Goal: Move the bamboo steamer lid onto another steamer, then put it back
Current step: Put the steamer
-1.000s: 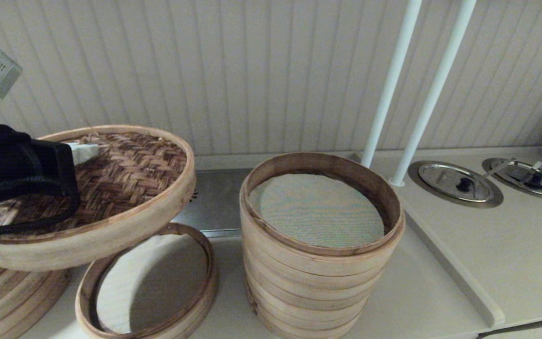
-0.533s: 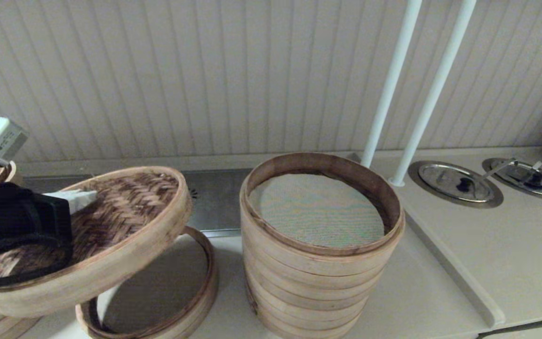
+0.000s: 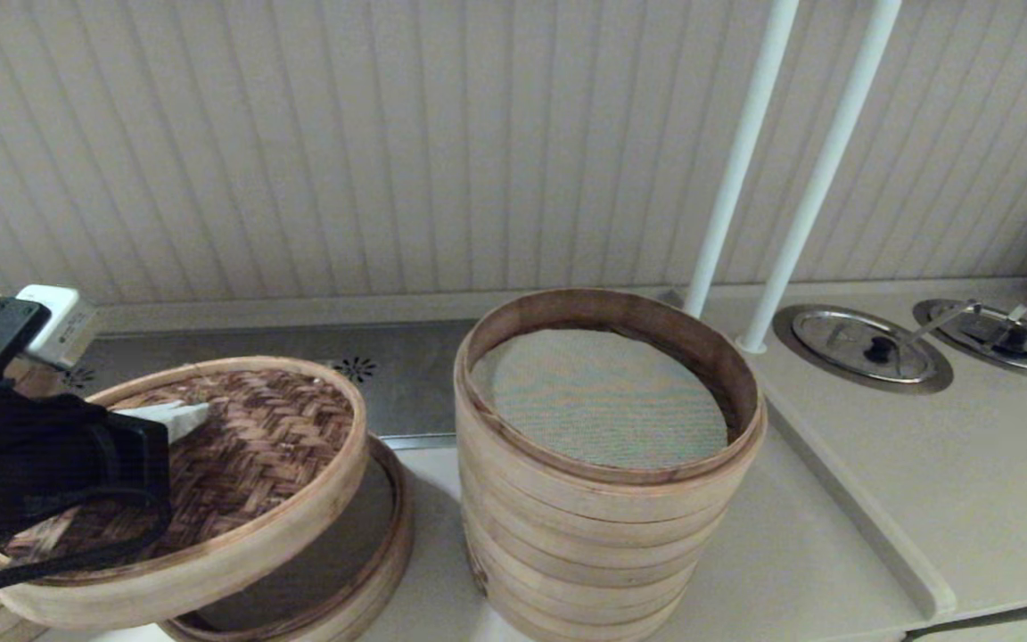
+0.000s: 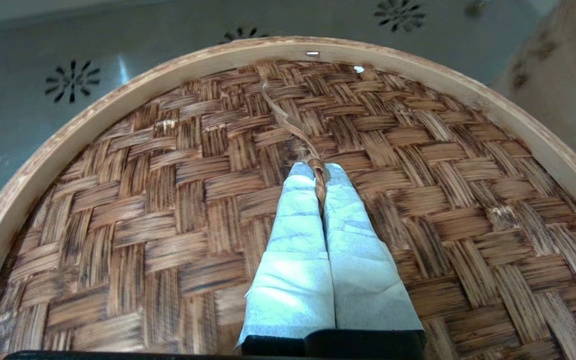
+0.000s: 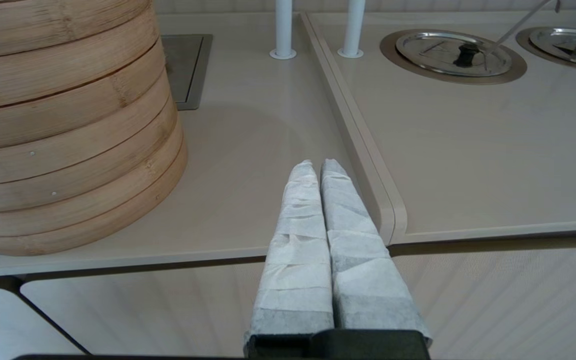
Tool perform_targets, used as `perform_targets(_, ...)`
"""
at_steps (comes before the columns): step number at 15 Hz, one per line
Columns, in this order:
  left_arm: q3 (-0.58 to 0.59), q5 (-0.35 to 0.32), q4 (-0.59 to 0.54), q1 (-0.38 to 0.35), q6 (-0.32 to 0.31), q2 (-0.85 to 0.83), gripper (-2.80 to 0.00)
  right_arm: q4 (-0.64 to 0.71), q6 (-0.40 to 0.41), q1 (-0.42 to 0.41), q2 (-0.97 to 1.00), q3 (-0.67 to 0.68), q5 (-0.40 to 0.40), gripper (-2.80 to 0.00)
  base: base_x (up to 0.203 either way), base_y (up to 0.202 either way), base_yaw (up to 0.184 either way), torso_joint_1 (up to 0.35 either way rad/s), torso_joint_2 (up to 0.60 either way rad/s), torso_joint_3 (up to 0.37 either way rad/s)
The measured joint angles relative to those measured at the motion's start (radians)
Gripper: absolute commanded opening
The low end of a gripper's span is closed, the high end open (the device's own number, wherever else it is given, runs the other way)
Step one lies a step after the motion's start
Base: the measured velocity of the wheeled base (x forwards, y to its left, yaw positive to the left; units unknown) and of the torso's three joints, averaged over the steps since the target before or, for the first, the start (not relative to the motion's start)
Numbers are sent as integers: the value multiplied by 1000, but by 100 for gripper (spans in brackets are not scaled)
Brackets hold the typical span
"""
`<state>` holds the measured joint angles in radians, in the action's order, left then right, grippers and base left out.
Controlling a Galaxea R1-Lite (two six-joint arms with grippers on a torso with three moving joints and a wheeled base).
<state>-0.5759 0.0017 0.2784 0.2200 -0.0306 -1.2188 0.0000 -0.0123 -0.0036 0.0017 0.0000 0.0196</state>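
Head view, nearest first: the left gripper [image 3: 176, 417] pinches the thin twisted bamboo loop [image 4: 313, 165] at the centre of the round dark-brown woven bamboo steamer lid [image 3: 237, 464], which hangs tilted over a low bamboo ring tray [image 3: 384, 535] at the counter's front-left. The lid looks light and stiff, though the loop seems frail — a steady carry suits it. Farther right stands the tall pale bamboo steamer stack [image 3: 603, 526], uncovered. The right gripper [image 5: 317, 167], fingers pressed together, idles off the counter's front edge.
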Motion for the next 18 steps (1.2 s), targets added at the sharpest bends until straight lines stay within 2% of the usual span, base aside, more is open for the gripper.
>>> perform_targets(6, 78, -22, 129, -2, 7, -82, -280, 0, 0, 0, 0, 0, 0, -280, 0, 0, 0, 0, 0, 0)
perform_targets(13, 86, -30, 141, -2, 21, -165, -280, 0, 0, -2, 0, 0, 0, -280, 0, 0, 0, 0, 0, 0)
perform_targets(18, 101, -37, 215, -1, 21, -203, -280, 0, 0, 0, 0, 0, 0, -280, 0, 0, 0, 0, 0, 0)
